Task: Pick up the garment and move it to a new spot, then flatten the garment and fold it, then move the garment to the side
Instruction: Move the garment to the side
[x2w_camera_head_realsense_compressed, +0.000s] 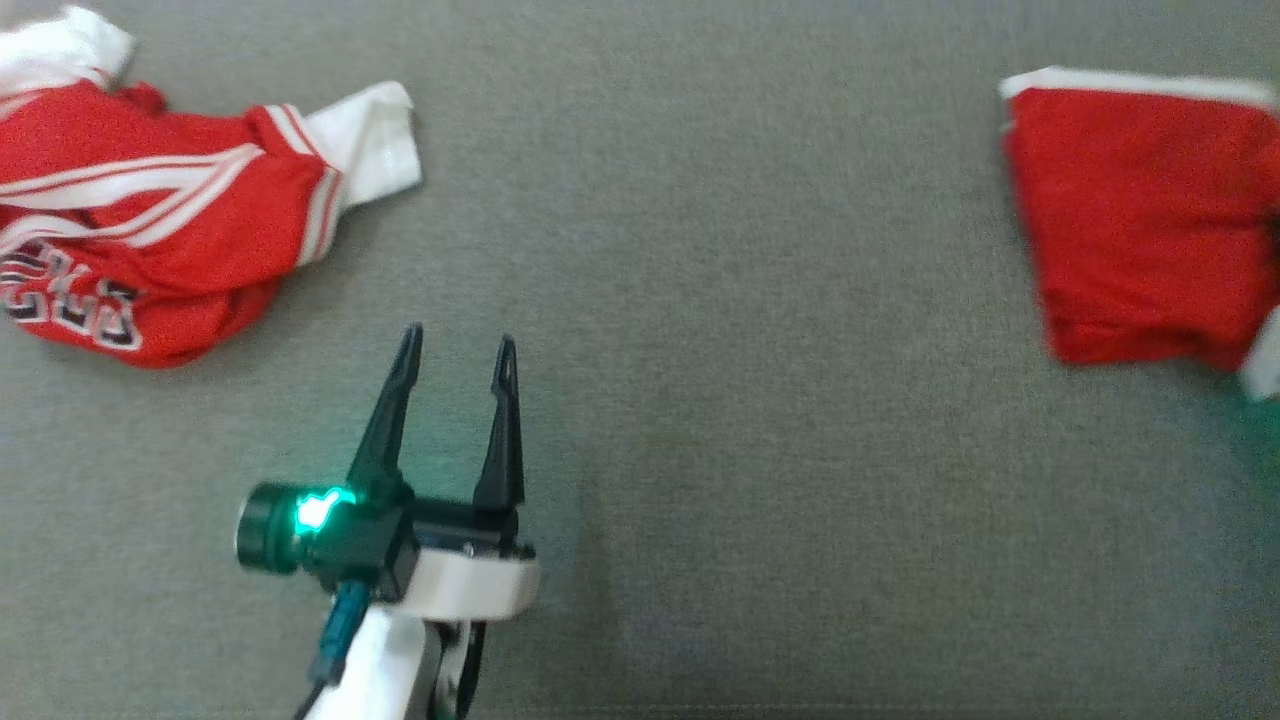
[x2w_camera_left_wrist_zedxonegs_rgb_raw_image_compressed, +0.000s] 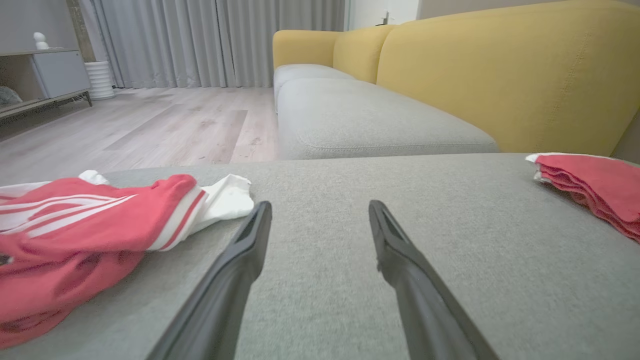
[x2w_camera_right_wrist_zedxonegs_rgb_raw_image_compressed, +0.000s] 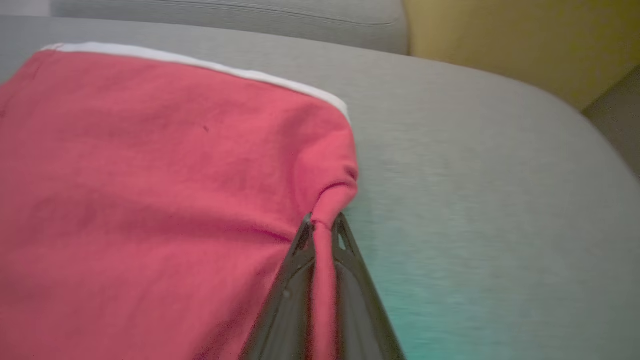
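You are looking down on a broad grey cushion (x2w_camera_head_realsense_compressed: 700, 300) that carries everything here. In the left wrist view it runs on to further grey seats with a yellow backrest (x2w_camera_left_wrist_zedxonegs_rgb_raw_image_compressed: 500, 75) along one side. A pale wooden floor (x2w_camera_left_wrist_zedxonegs_rgb_raw_image_compressed: 150, 120) and grey curtains (x2w_camera_left_wrist_zedxonegs_rgb_raw_image_compressed: 225, 40) lie beyond them.

Your task piece, the folded red garment (x2w_camera_head_realsense_compressed: 1140, 220), lies on the right part of the cushion, towards the far side. It runs out of the head view there. It is folded into a flat block of several layers, with a white band along its far edge.

The crumpled red-and-white jersey (x2w_camera_head_realsense_compressed: 150, 230) is bunched in the cushion's far left corner, well apart from the folded one. One white sleeve pokes out towards the middle. Dark lettering shows on its near side, too blurred to read.

Your left gripper (x2w_camera_head_realsense_compressed: 459, 337) hangs over the near left part of the cushion. Its fingers are spread wide with nothing between them, and their tips point at bare grey fabric just beside the jersey's sleeve. A green light glows on its wrist.

Your right gripper (x2w_camera_right_wrist_zedxonegs_rgb_raw_image_compressed: 324, 217) has its fingers pinched together on the right edge of the folded red garment. A ridge of red cloth is gathered between the tips and runs down between the fingers. The rest of the garment lies flat on the cushion to that view's left, and bare grey lies to its right.
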